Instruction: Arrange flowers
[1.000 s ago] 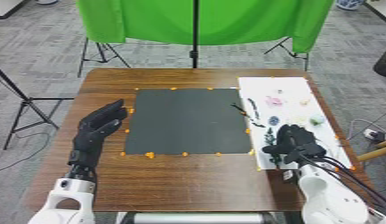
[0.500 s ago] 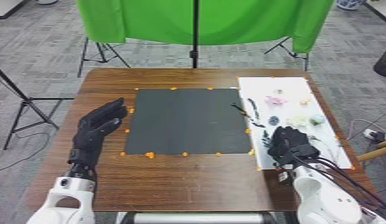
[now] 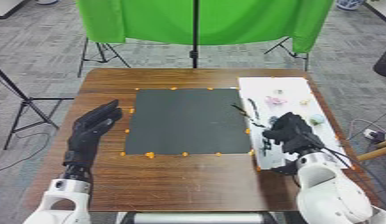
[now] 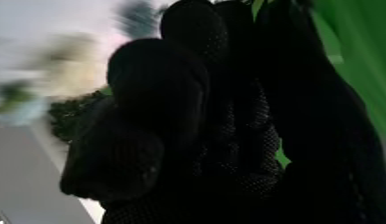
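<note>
By the right hand (image 3: 292,134), leafy greenery (image 4: 72,117) looks light, crushable: pinch its stem. Whether that hand grips it, I cannot tell.

White sheet (image 3: 269,84): near part partly hidden by right robot hand (image 3: 292,134); can't tell if it's holding anything. Cream flower (image 4: 74,75) on sheet blurred in wrist view. Dark strip (image 3: 253,106) on sheet's left side too small to identify.
</note>
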Robot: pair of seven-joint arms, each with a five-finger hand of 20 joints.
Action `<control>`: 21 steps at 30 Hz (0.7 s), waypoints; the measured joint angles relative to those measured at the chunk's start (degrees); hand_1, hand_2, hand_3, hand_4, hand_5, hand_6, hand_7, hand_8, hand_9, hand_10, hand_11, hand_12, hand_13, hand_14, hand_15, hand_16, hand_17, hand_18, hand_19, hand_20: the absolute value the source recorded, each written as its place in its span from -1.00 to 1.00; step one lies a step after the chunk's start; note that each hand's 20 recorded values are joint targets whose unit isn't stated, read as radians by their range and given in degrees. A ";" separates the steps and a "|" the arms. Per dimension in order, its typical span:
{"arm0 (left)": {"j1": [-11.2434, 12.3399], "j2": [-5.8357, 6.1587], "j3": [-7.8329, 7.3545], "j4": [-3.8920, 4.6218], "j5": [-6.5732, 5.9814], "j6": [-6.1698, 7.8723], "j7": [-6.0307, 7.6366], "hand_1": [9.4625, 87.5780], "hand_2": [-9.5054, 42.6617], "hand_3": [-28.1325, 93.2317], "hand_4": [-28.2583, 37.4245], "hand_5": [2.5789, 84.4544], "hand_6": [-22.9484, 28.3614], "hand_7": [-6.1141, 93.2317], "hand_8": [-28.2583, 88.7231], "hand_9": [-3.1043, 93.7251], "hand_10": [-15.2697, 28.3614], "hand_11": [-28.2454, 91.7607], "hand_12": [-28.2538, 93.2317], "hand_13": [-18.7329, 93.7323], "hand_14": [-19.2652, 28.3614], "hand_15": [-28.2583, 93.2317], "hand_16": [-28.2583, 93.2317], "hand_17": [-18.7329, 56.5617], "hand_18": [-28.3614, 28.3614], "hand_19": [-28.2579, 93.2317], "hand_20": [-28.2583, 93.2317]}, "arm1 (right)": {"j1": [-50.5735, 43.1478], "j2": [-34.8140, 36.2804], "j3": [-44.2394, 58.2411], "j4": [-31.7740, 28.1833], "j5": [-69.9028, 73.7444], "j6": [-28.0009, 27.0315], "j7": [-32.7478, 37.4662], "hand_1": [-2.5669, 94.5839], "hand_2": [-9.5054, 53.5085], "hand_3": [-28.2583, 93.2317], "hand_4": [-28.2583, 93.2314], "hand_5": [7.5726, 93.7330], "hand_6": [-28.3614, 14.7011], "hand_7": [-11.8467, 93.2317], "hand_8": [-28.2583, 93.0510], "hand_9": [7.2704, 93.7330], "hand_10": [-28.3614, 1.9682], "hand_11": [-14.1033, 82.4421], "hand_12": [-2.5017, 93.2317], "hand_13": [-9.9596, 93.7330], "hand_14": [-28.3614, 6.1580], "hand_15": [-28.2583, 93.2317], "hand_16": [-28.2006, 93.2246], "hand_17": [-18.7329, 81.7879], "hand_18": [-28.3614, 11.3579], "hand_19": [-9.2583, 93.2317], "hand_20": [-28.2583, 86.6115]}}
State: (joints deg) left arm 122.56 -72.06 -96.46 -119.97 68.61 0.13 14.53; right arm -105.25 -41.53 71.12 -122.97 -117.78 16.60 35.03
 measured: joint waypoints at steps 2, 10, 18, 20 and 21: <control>0.23 0.26 -0.28 0.08 -0.52 0.59 0.03 -0.38 -0.96 0.50 -0.50 0.08 0.00 -0.66 -0.61 -0.05 0.25 -0.26 -0.28 -0.07 0.49 -0.22 -0.46 -0.39 0.46 -0.47 -0.18 | 3.49 -0.24 -2.65 -0.09 0.88 0.44 -0.58 0.29 -1.00 0.35 -0.57 0.73 0.22 -0.29 -0.08 0.92 0.10 -0.17 -0.17 1.00 0.48 0.32 -0.09 0.78 0.14 0.96 0.13; 1.20 0.61 -1.18 0.84 -1.02 2.13 -0.01 -0.48 -0.87 0.52 -0.59 0.07 0.00 -0.68 -0.61 -0.10 0.25 -0.31 -0.29 -0.12 0.44 -0.30 -0.48 -0.37 0.42 -0.51 -0.19 | 17.76 -3.66 -14.38 2.55 8.65 0.18 -4.16 0.29 -1.00 0.35 -0.57 0.73 0.21 -0.28 -0.09 0.91 0.09 -0.15 -0.18 1.00 0.48 0.33 -0.10 0.78 0.15 0.97 0.12; 1.13 1.94 0.38 5.71 -4.22 10.02 1.07 -0.65 -0.72 0.54 -0.83 0.00 0.02 -0.76 -0.60 -0.16 0.23 -0.39 -0.31 -0.18 0.36 -0.42 -0.48 -0.40 0.35 -0.52 -0.24 | 33.90 -12.80 -30.85 14.84 10.81 -1.15 -6.32 0.29 -1.00 0.35 -0.56 0.73 0.21 -0.27 -0.10 0.91 0.08 -0.14 -0.18 1.00 0.48 0.33 -0.10 0.78 0.14 0.97 0.12; 1.06 2.12 0.66 6.65 -4.48 10.24 1.16 -0.67 -0.71 0.55 -0.88 0.00 0.02 -0.76 -0.60 -0.15 0.23 -0.39 -0.31 -0.18 0.36 -0.42 -0.48 -0.40 0.35 -0.52 -0.24 | 37.18 -15.21 -34.15 17.23 11.08 -1.22 -6.64 0.29 -1.00 0.35 -0.56 0.72 0.22 -0.27 -0.10 0.91 0.08 -0.14 -0.19 1.00 0.48 0.33 -0.10 0.78 0.14 0.97 0.12; 1.00 2.17 0.80 6.92 -4.48 10.18 1.16 -0.67 -0.70 0.55 -0.88 0.00 0.03 -0.76 -0.60 -0.16 0.23 -0.39 -0.31 -0.18 0.36 -0.42 -0.48 -0.40 0.34 -0.52 -0.24 | 38.74 -16.30 -35.75 18.18 11.31 -1.22 -6.77 0.29 -1.00 0.35 -0.56 0.72 0.22 -0.27 -0.10 0.91 0.08 -0.14 -0.19 1.00 0.48 0.33 -0.10 0.78 0.14 0.97 0.11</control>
State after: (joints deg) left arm 123.57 -69.89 -95.65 -113.04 64.13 10.30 15.69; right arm -66.50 -57.82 35.37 -104.79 -106.47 15.38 28.26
